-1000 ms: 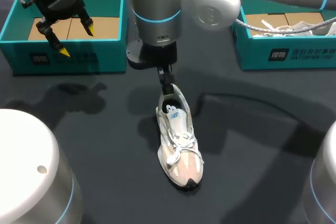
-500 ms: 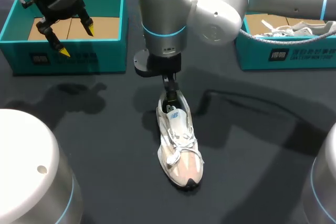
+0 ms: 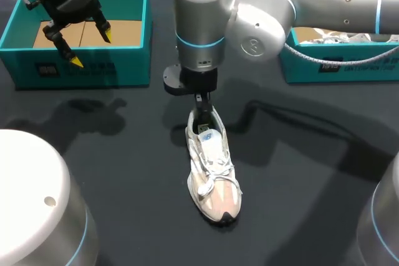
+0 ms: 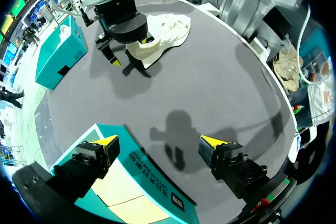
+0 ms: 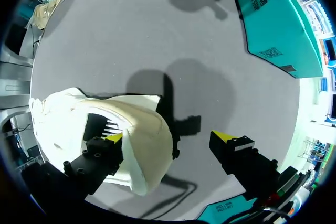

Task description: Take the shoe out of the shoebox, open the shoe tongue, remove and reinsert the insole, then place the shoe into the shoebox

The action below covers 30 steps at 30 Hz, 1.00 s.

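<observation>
A cream-white sneaker (image 3: pixel 212 166) lies on the dark table, toe towards the front edge. My right gripper (image 3: pixel 201 115) hangs straight down over its heel, open. In the right wrist view the sneaker (image 5: pixel 131 129) has its heel collar between the fingers of the right gripper (image 5: pixel 168 139): one fingertip (image 5: pixel 113 139) sits in the shoe's opening and the other (image 5: pixel 224 137) is outside behind the heel, apart from it. My left gripper (image 3: pixel 81 35) hovers open and empty over the left teal shoebox (image 3: pixel 93 70). The left wrist view shows the left gripper (image 4: pixel 160 141) above that shoebox (image 4: pixel 152 182).
A second teal shoebox (image 3: pixel 336 63) at the back right holds white laces or paper, partly hidden by my right arm (image 3: pixel 312 4). The left shoebox shows a bare cardboard floor (image 3: pixel 124 29). Dark table surface (image 3: pixel 112 154) surrounds the sneaker.
My right arm has shifted slightly right and lowered, bringing its gripper down onto the sneaker's heel opening. The left arm and the sneaker have stayed put.
</observation>
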Each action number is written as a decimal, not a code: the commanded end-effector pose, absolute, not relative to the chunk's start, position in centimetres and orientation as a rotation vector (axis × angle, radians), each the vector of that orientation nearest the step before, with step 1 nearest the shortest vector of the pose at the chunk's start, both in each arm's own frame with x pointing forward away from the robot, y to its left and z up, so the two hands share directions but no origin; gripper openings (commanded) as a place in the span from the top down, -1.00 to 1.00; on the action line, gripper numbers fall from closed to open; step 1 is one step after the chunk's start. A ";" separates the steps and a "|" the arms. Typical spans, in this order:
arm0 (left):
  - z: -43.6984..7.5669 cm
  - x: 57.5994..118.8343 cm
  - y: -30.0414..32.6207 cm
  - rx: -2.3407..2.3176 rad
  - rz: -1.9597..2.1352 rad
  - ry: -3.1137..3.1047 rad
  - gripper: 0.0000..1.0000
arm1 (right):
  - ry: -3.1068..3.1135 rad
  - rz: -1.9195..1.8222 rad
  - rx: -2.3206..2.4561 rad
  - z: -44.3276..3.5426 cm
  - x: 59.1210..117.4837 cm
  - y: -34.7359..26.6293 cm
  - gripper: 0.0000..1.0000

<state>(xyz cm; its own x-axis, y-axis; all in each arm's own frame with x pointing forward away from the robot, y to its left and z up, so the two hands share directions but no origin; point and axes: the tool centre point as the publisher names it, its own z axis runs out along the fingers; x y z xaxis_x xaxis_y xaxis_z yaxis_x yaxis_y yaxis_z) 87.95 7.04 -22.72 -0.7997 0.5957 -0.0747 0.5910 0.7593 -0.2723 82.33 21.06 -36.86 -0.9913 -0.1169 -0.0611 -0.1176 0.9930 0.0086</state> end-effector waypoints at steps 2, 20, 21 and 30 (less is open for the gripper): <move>-22.7 88.0 7.1 -0.990 0.441 -2.930 -1.00 | 3.073 0.042 -0.166 -37.7 82.1 21.4 -0.68; -22.7 88.0 7.1 -0.990 0.441 -2.930 -1.00 | 3.048 0.021 -0.055 -36.7 79.9 21.7 1.00; -22.7 88.0 7.1 -0.990 0.441 -2.930 -1.00 | 3.048 0.018 -0.052 -36.6 79.9 21.7 1.00; -22.7 88.0 7.1 -0.990 0.441 -2.930 -1.00 | 3.012 -0.068 -0.070 -33.3 79.5 21.4 1.00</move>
<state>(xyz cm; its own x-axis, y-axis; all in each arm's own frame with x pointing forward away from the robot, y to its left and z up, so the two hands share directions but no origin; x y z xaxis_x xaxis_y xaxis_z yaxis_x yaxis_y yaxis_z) 87.95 7.04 -22.72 -0.7997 0.5957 -0.0747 0.5910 0.7593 -0.2723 80.02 21.53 -35.33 -0.9921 -0.0463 -0.1164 -0.0428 0.9986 -0.0322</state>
